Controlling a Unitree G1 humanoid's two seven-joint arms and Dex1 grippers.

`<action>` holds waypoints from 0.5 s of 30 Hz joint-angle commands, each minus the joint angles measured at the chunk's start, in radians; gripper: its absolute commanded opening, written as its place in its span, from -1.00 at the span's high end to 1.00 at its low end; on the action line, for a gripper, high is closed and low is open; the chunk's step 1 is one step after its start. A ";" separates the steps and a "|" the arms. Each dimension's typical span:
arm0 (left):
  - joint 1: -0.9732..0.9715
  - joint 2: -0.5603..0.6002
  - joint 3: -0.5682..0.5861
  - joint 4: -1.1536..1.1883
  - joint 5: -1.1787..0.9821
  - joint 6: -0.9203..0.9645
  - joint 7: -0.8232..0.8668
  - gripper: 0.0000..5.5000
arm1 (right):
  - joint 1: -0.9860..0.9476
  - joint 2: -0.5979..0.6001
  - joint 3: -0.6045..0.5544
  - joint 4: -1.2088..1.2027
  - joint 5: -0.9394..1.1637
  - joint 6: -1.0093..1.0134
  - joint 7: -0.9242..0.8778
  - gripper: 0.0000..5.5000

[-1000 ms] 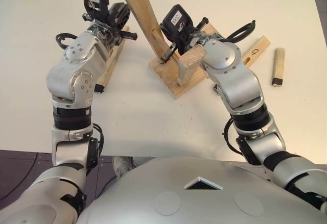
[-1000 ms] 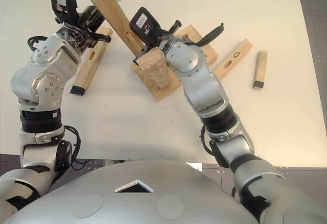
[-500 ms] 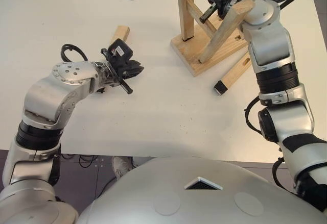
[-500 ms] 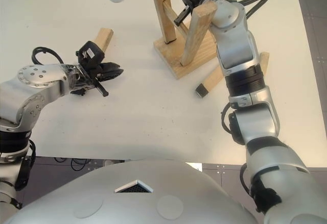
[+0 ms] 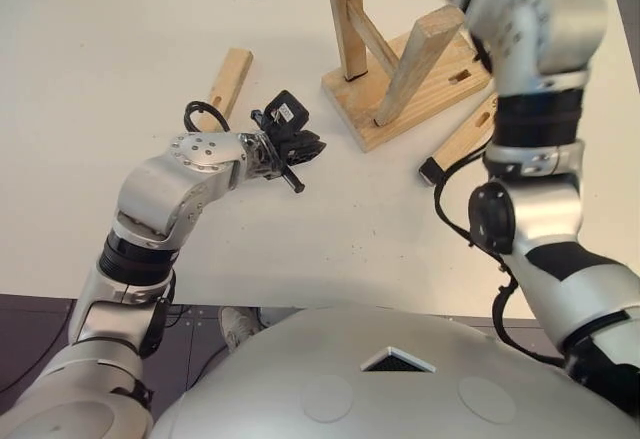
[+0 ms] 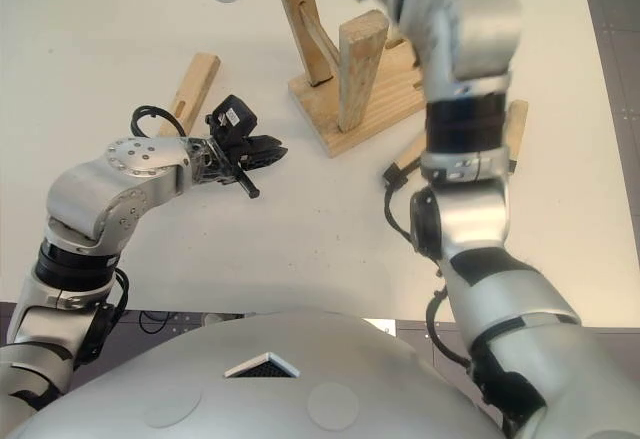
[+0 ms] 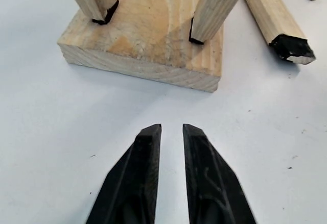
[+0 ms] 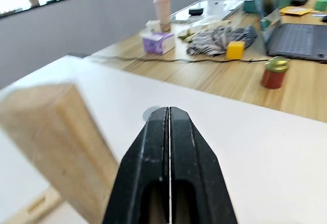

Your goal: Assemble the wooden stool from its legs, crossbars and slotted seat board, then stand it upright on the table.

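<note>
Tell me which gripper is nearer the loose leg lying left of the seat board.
Left. The left gripper is low over the table between the loose leg and the seat board; the right gripper is raised high past the board.

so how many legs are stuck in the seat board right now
2: the left leg at the seat board's left side, the right leg nearer its middle. The right arm covers the board's far corner, so more may be hidden.

The taller stool leg (image 5: 343,9) ran off the top edge. The right arm (image 5: 525,89) hid the far end of the right loose leg (image 5: 455,147), and the left arm (image 5: 190,174) hid the near end of the left loose leg (image 5: 228,77).
</note>
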 commanded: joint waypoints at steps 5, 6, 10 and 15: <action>0.008 -0.053 0.035 0.021 0.044 -0.018 0.037 0.74 | 0.014 -0.236 0.229 0.392 -0.298 -0.392 0.057 1.00; 0.002 -0.073 0.050 0.026 0.045 -0.020 0.054 0.74 | 0.026 -0.248 0.244 0.442 -0.315 -0.419 0.066 1.00; -0.033 -0.145 0.103 0.045 0.048 -0.024 0.108 0.74 | 0.068 -0.261 0.229 0.609 -0.302 -0.420 0.126 1.00; -0.052 -0.171 0.120 0.027 0.040 0.002 0.116 0.74 | 0.097 -0.284 0.220 0.760 -0.312 -0.447 0.162 1.00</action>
